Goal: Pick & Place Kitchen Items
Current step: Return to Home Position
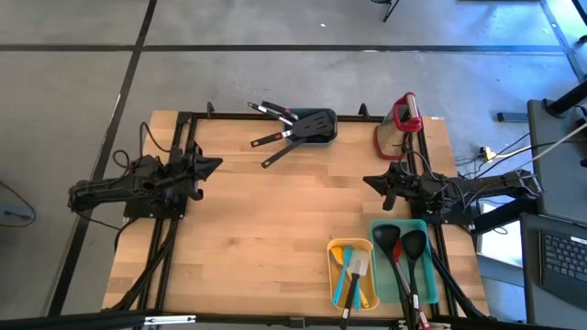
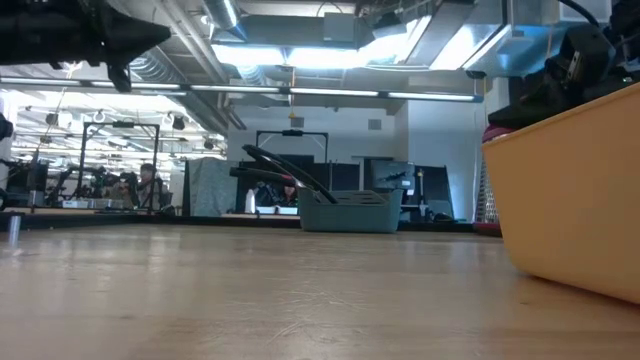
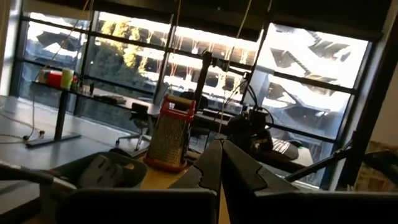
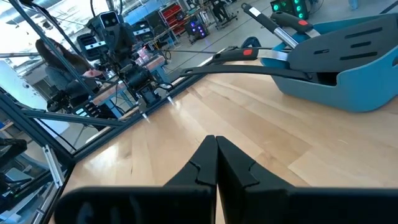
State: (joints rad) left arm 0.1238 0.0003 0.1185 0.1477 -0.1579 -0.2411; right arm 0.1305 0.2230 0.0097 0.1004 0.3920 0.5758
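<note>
High view: left gripper (image 1: 213,166) and right gripper (image 1: 371,181), both closed and empty, hang over opposite table (image 1: 275,229) sides.

Stands on a grey floor (image 1: 275,27) crossed by dark seams (image 1: 321,48). Looks out through tall dark-framed windows (image 3: 124,62) into daylight. Has bright strip lights (image 2: 300,55) and ducts (image 2: 175,68) overhead, with workbenches (image 2: 90,208) and a person (image 2: 148,185) behind.

The left gripper (image 3: 221,150), fingers pressed together, points toward a red-topped grater (image 3: 169,134) beside a bin (image 3: 73,164) holding a black turner (image 3: 114,172).
</note>
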